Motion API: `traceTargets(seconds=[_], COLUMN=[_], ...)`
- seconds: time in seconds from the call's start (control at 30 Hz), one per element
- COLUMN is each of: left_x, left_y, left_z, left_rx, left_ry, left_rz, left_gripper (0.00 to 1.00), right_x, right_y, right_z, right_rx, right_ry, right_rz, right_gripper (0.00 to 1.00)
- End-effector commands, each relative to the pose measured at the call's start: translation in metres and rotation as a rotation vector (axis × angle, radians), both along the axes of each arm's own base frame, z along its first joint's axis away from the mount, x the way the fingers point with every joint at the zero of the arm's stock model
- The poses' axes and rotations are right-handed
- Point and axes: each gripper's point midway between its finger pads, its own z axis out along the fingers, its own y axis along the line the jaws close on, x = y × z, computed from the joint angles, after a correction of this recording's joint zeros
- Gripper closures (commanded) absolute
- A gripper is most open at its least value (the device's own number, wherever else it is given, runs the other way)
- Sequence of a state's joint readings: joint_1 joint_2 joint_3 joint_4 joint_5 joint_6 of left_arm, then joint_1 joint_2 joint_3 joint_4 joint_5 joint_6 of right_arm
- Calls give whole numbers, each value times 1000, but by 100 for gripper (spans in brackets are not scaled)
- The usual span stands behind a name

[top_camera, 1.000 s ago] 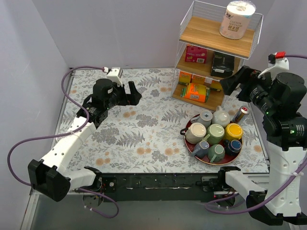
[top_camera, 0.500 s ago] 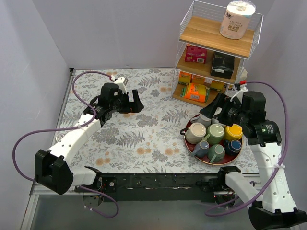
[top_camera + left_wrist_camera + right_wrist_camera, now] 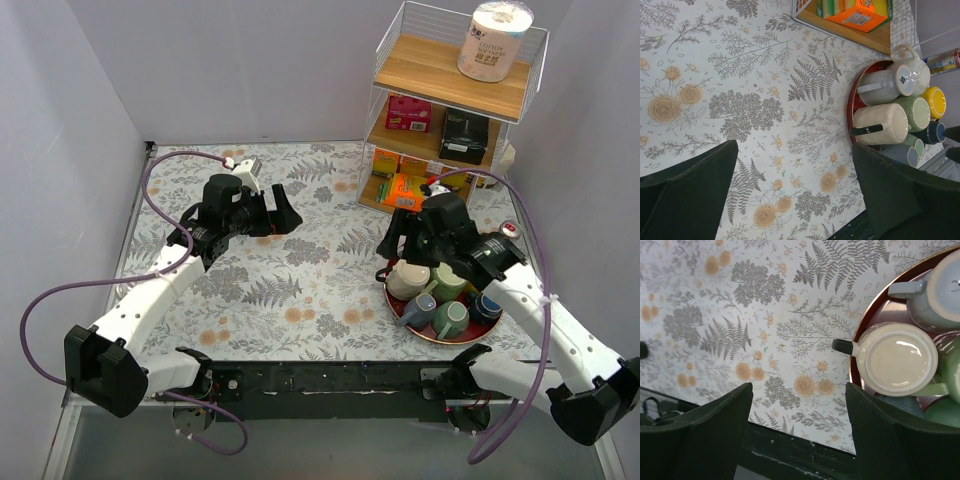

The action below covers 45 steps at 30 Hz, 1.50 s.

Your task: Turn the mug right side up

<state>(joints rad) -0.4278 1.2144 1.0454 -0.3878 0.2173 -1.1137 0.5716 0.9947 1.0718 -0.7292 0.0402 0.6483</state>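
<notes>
Both open wide, empty: left gripper, right gripper | mug base-up, just ahead of one right finger, outside jaws.

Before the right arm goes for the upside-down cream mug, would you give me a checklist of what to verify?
1. Cream mug base up on the red tray: ok.
2. Right gripper open: ok.
3. Right gripper centred on the mug: not ok, the mug lies outside the fingers' gap.
4. Black handle unobstructed: ok.
5. Finger room beside the green mug: cannot tell.
6. Left gripper open, away from the tray: ok.
</notes>
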Motion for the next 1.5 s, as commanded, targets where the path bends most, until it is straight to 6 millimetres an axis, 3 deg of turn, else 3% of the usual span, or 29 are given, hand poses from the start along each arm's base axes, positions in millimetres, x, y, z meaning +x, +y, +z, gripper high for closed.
traceTargets(seconds=[0.0,0.1,0.13,0.27,0.4,0.5,0.53,0.57,0.63,0.8,1.0,1.2,1.47], left_x=[-6,-8,-8,-8,-8,-8,-8,-8,-9,-10,-11,-10,-8], left_y=[4,5,6,8,6,4,4,4,3,3,8,10,12], left_z=[16,20,21,24,25,27,28,28,28,25,24,22,21], left_rx=[-33,-30,-24,-22,-22,-28,-30,-32,-39,-41,-34,-26,-20], left_ry=[-37,-51,-57,-66,-66,-68,-67,-67,-65,-56,-60,-60,-57], left_rz=[21,16,21,23,13,5,3,3,-2,7,21,37,55], left_gripper=[2,2,2,2,2,2,2,2,2,2,2,2,2], right_x=[24,35,38,26,33,31,26,28,24,28,21,26,28], right_y=[13,22,27,46,40,45,46,46,43,32,14,15,-1], right_z=[14,17,27,28,20,12,-2,1,-15,-29,-69,-90,-123], right_rx=[-118,-206,-248,-316,-389,-398,-404,-430,-448,-493,-520,-532,-619], right_ry=[-141,-266,-376,-589,-656,-625,-564,-577,-497,-406,-238,-207,-106], right_rz=[1,149,269,605,692,812,869,906,973,1064,1133,1161,1207], right_gripper=[18,16,14,8,2,3,3,4,4,8,12,14,16])
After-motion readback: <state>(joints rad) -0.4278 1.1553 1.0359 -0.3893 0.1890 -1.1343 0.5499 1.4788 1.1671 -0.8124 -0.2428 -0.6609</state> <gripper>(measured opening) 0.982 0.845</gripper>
